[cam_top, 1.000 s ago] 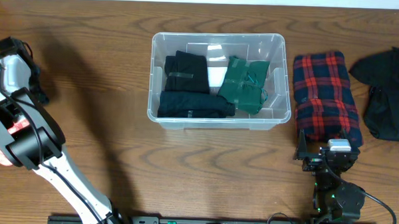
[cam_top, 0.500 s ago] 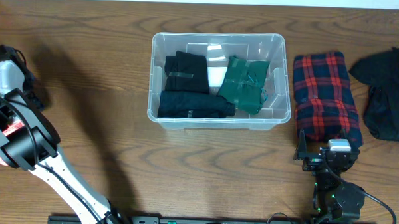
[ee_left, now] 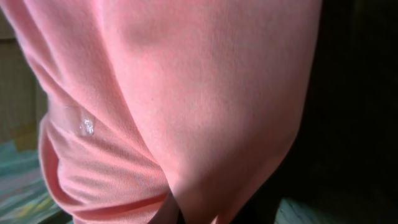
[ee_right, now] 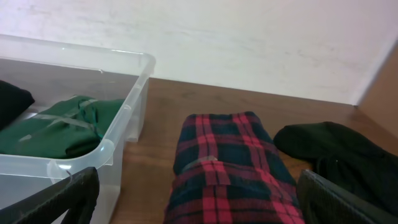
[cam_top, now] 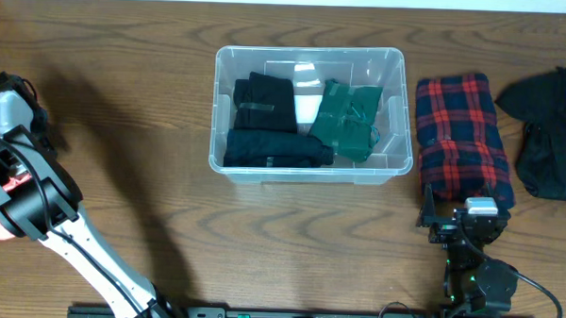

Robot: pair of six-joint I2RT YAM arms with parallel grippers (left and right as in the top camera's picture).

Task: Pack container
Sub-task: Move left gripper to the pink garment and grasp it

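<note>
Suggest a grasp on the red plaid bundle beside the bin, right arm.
Probably pinch the top fold at the near short end of the red plaid bundle, from above. It lies lengthwise right before the open right gripper, and looks too wide to span whole.

The overhead camera looks straight down on the whole table (cam_top: 153, 98), with the far edge at the top of frame and the arm bases along the near edge. The right wrist camera sits low by the near right corner, behind the right gripper (cam_top: 464, 205), facing the far edge and a white wall (ee_right: 249, 43); its fingers (ee_right: 62, 199) stand spread at the bottom corners. It shares with the overhead view the right end of the container (cam_top: 219, 110), the plaid bundle (cam_top: 465, 137) and the black cloth (cam_top: 553, 131). The left wrist camera, at the left edge, is so near a pink cloth (ee_left: 186, 93) that the cloth almost fills its frame.
</note>
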